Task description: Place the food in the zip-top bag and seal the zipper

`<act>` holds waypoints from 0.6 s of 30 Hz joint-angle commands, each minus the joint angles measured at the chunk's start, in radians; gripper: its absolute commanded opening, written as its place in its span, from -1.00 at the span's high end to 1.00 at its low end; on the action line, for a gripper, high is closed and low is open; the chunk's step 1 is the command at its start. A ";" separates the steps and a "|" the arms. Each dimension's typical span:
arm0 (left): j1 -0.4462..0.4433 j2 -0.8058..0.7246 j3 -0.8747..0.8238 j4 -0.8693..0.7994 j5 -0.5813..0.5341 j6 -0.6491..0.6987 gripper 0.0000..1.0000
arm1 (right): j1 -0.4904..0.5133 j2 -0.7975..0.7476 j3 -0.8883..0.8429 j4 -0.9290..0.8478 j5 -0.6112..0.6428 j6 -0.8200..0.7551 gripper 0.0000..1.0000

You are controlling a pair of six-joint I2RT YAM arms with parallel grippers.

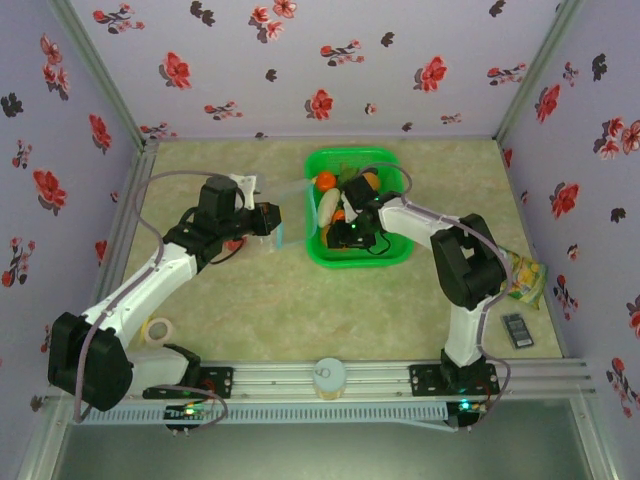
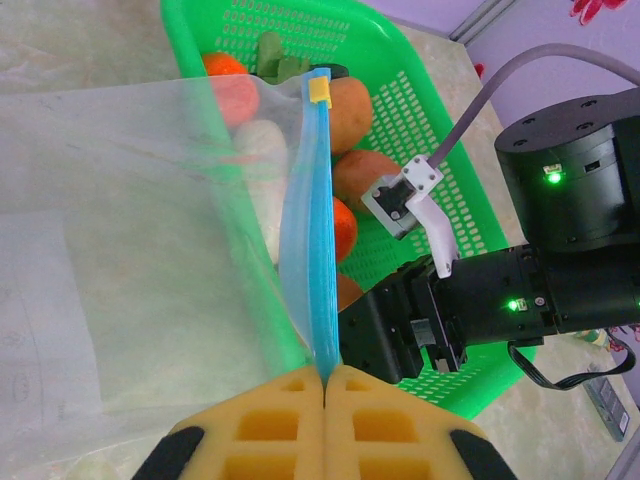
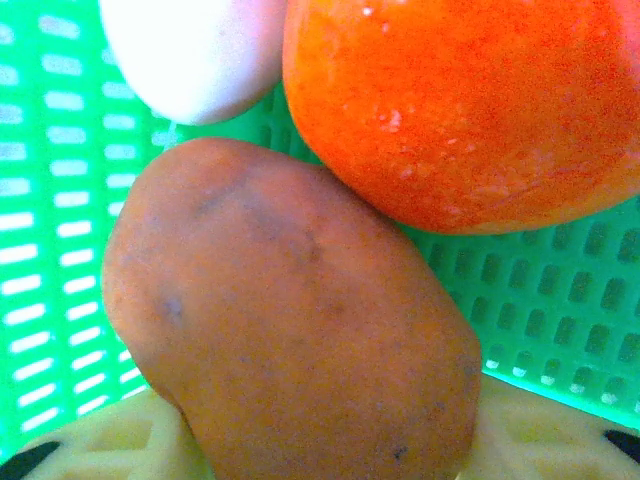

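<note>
left gripper (image 2: pixel 325 375) pinches zipper (image 2: pixel 310 230); right gripper (image 1: pixel 350 232) in basket (image 1: pixel 392 256)

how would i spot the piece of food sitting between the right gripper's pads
Find the green basket at the far middle of the table, where the right gripper reaches in. Between its yellow pads lies a potato. It is dull brown-orange and oblong, unlike the glossy bright orange and the smooth white piece next to it.

- Upper centre: green basket (image 1: pixel 395 258) packed with food (image 1: pixel 326 182) and the right gripper (image 1: pixel 347 228), clasping a potato (image 3: pixel 300 330).
- Just left hangs the zip-top bag (image 2: pixel 130 250).
- Bare table (image 1: pixel 300 310) lower centre.
</note>
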 commanded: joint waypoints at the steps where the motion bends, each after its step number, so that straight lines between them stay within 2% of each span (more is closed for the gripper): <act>1: -0.002 0.012 0.021 -0.013 0.004 0.021 1.00 | 0.002 -0.008 0.009 0.011 0.026 -0.005 0.08; 6: -0.002 0.008 0.016 -0.013 0.005 0.024 1.00 | -0.001 -0.056 -0.013 0.014 0.072 -0.007 0.23; 14: -0.003 0.014 0.015 -0.009 0.005 0.027 1.00 | -0.008 -0.136 -0.040 0.011 0.122 -0.013 0.62; 18: -0.003 0.020 0.017 -0.004 0.008 0.026 1.00 | -0.013 -0.163 -0.049 0.002 0.137 -0.017 0.64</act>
